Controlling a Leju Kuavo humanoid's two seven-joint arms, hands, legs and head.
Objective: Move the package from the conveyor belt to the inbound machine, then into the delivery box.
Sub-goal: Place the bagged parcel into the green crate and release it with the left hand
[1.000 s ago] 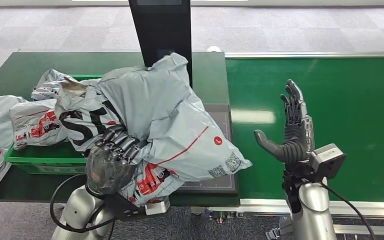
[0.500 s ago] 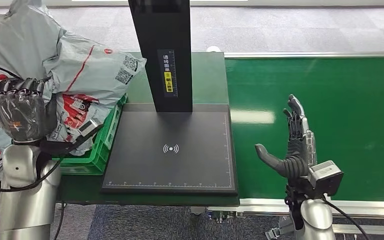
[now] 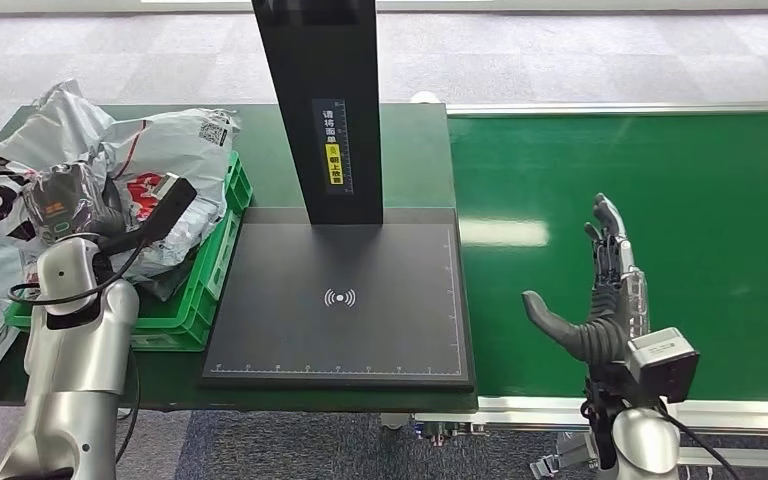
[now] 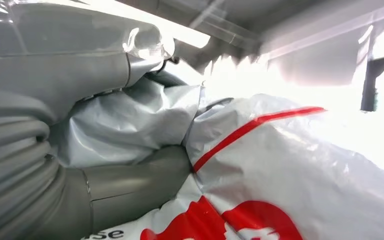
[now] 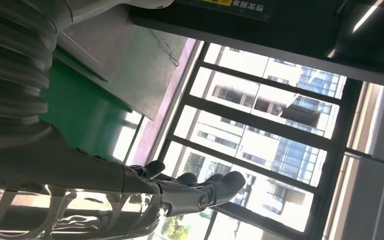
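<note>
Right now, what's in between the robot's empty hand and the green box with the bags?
In the head view, the black scanner pad with its tall post lies between the right hand and the green crate.

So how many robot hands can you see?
2. The left hand grips a grey package over the green crate. The right hand is open above the conveyor belt.
</note>
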